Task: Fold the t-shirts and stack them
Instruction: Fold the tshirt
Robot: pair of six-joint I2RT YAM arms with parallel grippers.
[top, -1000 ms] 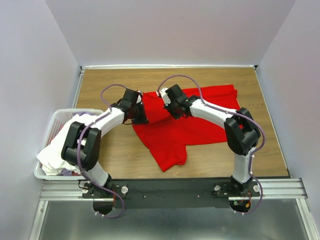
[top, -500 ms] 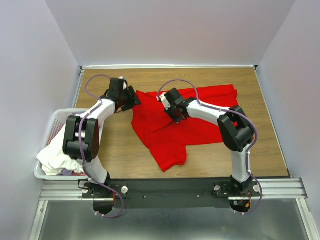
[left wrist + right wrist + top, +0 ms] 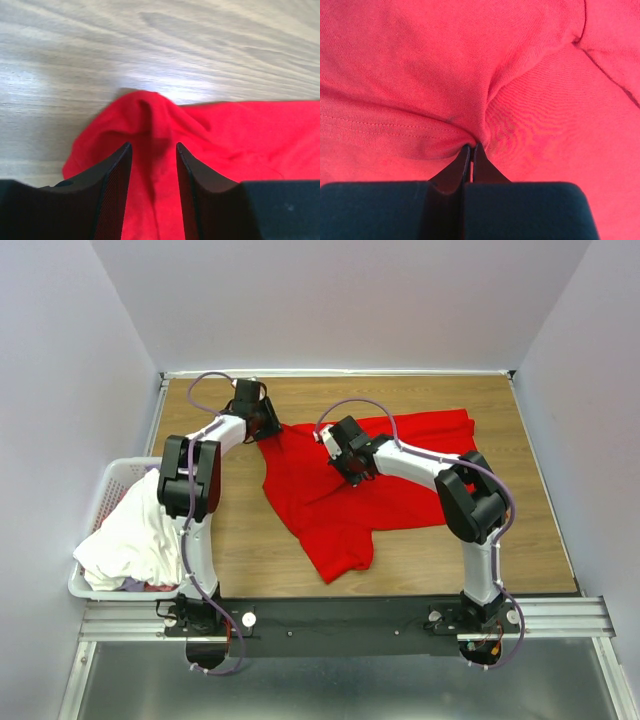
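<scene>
Red t-shirt [image 3: 370, 490] lies spread and rumpled on the wooden table [image 3: 240, 530], covering the table's middle and reaching toward its far right part, with one lobe pointing back toward the table's near edge. The left gripper [image 3: 266, 426] sits at the shirt's corner near the far left of the table. In the left wrist view its two dark fingers [image 3: 116, 185] stand apart, and the red cloth [image 3: 225, 145] runs between them. A soft hump of fabric rises just beyond the tips [image 3: 152, 147], with bare table wood past it. The cloth is not squeezed there.

The right gripper [image 3: 346, 468] is down on the shirt around the middle of the table. From the right wrist its fingers are pressed together [image 3: 471, 146], pinching a small fold of the red fabric [image 3: 420, 75], and creases fan out from the pinch past a stitched hem.

White t-shirts [image 3: 125, 540] are heaped in a white laundry basket [image 3: 110, 475] that stands on the table at its left edge, toward the near side, and spill over its rim.
</scene>
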